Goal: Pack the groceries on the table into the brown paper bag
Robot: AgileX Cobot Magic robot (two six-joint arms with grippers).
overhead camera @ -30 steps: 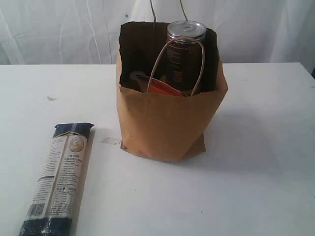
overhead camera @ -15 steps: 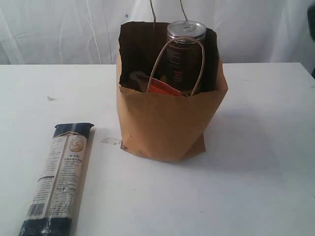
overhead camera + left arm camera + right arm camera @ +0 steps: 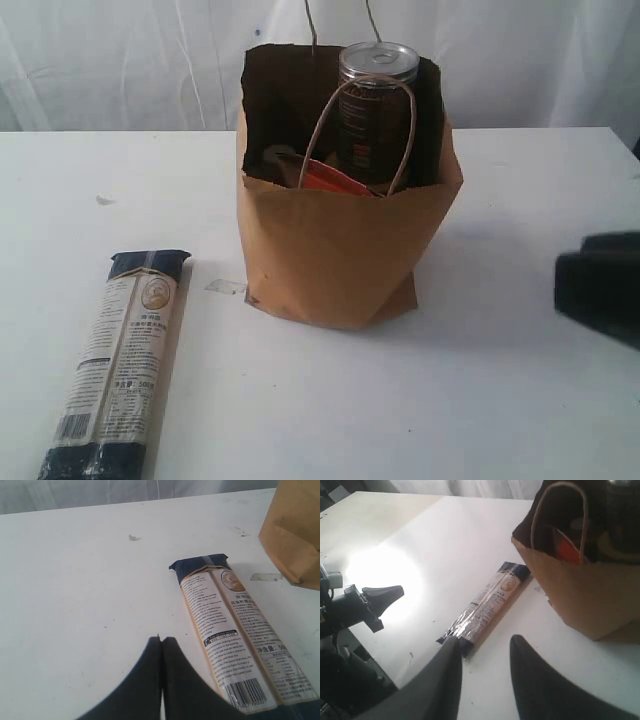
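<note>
The brown paper bag (image 3: pixel 340 255) stands upright mid-table with its cord handles up. Inside it a silver-topped tin (image 3: pixel 378 62) rises above the rim, and the orange label of a pouch (image 3: pixel 330 178) shows beside it. The long dark-blue pasta packet (image 3: pixel 125 360) lies flat on the table (image 3: pixel 520 400), left of the bag. My left gripper (image 3: pixel 161 640) is shut and empty, hovering beside the packet (image 3: pixel 235 630). My right gripper (image 3: pixel 485 642) is open and empty, above the table with the packet (image 3: pixel 487 602) beyond its fingertips. The other groceries are hidden.
A dark blurred part of my right arm (image 3: pixel 600 285) sits at the right edge of the exterior view. The left arm (image 3: pixel 365 605) shows in the right wrist view, at its left edge. A small clear scrap (image 3: pixel 226 287) lies by the bag's base.
The right arm has come into the exterior view low at the right edge; half a second ago only a sliver showed at the top right. Bag and packet have not moved.
</note>
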